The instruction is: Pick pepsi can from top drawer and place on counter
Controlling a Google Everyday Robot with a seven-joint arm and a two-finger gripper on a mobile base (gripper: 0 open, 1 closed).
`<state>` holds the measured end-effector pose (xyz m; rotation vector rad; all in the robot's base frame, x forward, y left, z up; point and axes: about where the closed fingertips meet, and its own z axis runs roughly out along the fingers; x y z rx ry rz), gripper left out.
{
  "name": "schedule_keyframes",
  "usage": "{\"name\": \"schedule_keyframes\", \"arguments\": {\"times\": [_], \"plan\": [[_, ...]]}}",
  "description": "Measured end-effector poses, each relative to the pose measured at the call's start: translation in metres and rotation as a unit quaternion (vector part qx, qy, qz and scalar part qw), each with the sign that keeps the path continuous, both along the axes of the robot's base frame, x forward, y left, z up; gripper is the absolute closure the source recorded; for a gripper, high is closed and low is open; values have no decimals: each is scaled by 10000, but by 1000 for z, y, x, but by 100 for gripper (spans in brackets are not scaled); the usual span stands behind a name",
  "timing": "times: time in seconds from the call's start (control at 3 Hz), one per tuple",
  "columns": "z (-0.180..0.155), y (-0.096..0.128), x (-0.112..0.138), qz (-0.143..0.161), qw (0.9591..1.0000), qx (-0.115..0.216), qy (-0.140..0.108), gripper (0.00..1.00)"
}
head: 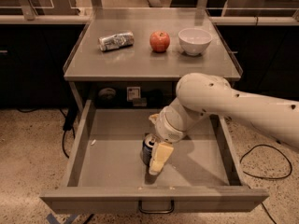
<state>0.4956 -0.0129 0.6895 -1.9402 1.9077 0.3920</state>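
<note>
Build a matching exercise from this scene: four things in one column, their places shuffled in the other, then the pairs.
Things:
1. pepsi can
2. apple
3. white bowl
4. silver can

Places:
A. middle of the counter
B. lying on its side, picture-left on the counter
C. in the top drawer, at the tool
D. picture-right on the counter

Pairs: 1-C, 2-A, 3-D, 4-B.
The tool is down inside the open drawer, right at the pepsi can.
</note>
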Motion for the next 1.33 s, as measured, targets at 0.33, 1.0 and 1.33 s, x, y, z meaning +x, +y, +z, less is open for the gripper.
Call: {"name": "schedule_keyframes", "arguments": {"times": [0.33,1.0,1.33], "plan": [[-9,6,0,87,9998,75,182,16],[-9,6,0,88,9998,75,185,61],[-9,6,0,89,9998,75,185,86]]}}
